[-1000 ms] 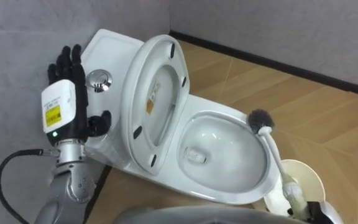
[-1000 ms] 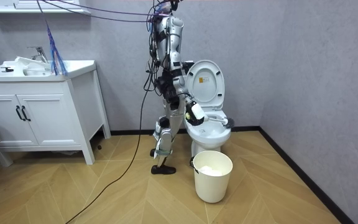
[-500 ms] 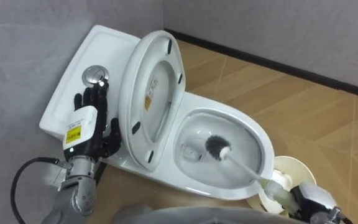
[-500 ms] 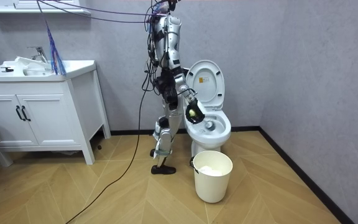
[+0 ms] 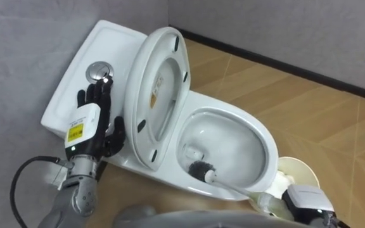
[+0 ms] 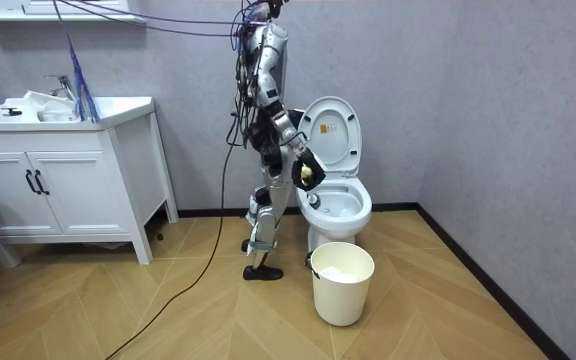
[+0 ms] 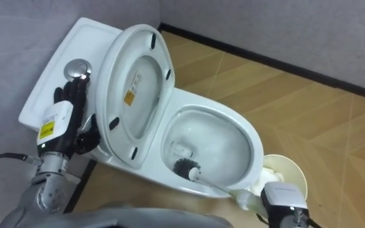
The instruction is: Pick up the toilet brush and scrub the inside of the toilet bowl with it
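Left fingers (image 5: 96,98) were straight and released, laid against the front of the tank (image 5: 106,47). That matched half a second before; a second back you had the left hand (image 5: 92,123) lifted higher. The flush button (image 5: 98,71) sat just past the fingertips and the raised seat (image 5: 160,76) just off the thumb side. Idle hand, bracing at most.

Right hand (image 5: 304,199), low at the right: fingers clenched on the end of the toilet brush (image 5: 201,170), its handle running out from them into the bowl (image 5: 246,121).

What changed was the bristles:
- A second before, they sat up on the rim, straight out beyond the right fingers.
- Half a second before, they were down in the middle of the bowl.
- At this moment they were pressed to the near wall just under the rim, swung toward the left fingers' side, roughly between your two hands.

So you were sweeping, not just dipping. I'd judge the scrub properly under way, with rim, floor and near wall touched. The seat-side and far walls were probably still to do.

The bucket (image 5: 300,172) stood on the floor just beyond the right fingers, touched by nothing. In the room view you stood close against the toilet's side, upright, reaching out to it.
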You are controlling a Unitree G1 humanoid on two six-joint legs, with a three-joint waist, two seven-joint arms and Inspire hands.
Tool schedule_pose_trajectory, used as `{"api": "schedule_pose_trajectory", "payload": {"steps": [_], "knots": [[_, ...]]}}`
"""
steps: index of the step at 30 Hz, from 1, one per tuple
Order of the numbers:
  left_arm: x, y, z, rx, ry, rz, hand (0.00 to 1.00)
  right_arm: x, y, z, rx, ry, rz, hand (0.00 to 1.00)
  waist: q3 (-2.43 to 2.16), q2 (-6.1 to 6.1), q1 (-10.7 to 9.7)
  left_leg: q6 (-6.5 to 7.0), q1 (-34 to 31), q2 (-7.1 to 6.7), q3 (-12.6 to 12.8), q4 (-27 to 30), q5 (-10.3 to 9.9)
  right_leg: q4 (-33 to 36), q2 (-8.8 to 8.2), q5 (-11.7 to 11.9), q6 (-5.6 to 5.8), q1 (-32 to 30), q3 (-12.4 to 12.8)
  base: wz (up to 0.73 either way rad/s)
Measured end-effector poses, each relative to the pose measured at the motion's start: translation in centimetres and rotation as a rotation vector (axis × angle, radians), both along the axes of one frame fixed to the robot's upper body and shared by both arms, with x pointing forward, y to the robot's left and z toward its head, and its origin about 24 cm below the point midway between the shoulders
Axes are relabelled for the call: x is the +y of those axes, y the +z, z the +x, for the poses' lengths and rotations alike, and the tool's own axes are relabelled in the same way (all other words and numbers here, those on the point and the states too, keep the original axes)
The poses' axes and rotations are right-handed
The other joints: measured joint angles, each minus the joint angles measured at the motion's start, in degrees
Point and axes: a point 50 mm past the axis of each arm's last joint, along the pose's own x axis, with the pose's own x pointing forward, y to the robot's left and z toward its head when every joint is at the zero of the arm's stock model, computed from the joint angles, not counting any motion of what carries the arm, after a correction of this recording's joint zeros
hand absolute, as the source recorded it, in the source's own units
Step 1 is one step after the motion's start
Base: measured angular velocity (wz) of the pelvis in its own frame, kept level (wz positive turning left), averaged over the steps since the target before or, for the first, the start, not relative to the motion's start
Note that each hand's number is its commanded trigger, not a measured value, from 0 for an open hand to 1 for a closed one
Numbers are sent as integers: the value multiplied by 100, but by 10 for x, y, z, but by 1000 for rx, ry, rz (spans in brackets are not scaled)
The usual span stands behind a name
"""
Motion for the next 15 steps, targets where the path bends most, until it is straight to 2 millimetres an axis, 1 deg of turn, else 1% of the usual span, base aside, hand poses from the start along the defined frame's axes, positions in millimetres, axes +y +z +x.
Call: {"api": "schedule_pose_trajectory", "payload": {"steps": [2,5,6,7,8,9,11,13,14,15], "knots": [[0,1,3,-6,-4,2,0,-2,-2,0,6,-21,2,100,2,-37,20,0,-72,1,-4,74,0,1,0,6,-10,-15,-9,2],[0,4,9,-21,-4,-15,0,-6,-4,6,-3,-47,4,100,12,-60,9,0,-213,19,-20,183,-1,18,10,49,-41,-127,-14,-1],[0,6,12,-32,5,-36,0,-8,-5,14,-17,-51,6,100,12,-43,6,1,-302,32,-10,257,-1,70,14,56,-46,-210,-19,0],[0,7,14,-38,8,-43,0,-8,-5,16,-22,-53,5,100,13,-21,1,0,-326,38,-10,275,-1,108,14,57,-47,-244,-20,0],[0,8,17,-45,4,-44,0,-10,-6,24,-38,-55,3,100,20,-33,1,1,-388,45,-12,311,-1,131,14,65,-59,-289,-35,5],[0,9,20,-50,2,-49,0,-13,-6,30,-51,-68,10,100,37,1,0,1,-459,49,-28,376,-1,173,6,70,-65,-316,-79,9],[0,11,29,-71,-5,-71,0,-20,-5,44,-83,-92,15,100,61,45,14,5,-636,55,-55,449,-4,258,7,74,-72,-460,-97,10],[-2,15,43,-95,-42,-65,0,-31,4,79,-159,-104,-1,100,130,154,10,21,-995,55,-136,647,6,477,-17,84,-90,-794,-165,12],[-3,16,46,-101,-59,-62,0,-33,7,87,-182,-105,-6,100,149,190,19,22,-1099,57,-150,711,7,541,-18,84,-93,-889,-171,13],[-5,19,55,-121,-79,-65,0,-38,14,106,-230,-110,-18,100,175,245,42,39,-1291,52,-167,808,31,684,-41,83,-97,-1093,-187,14]]}}
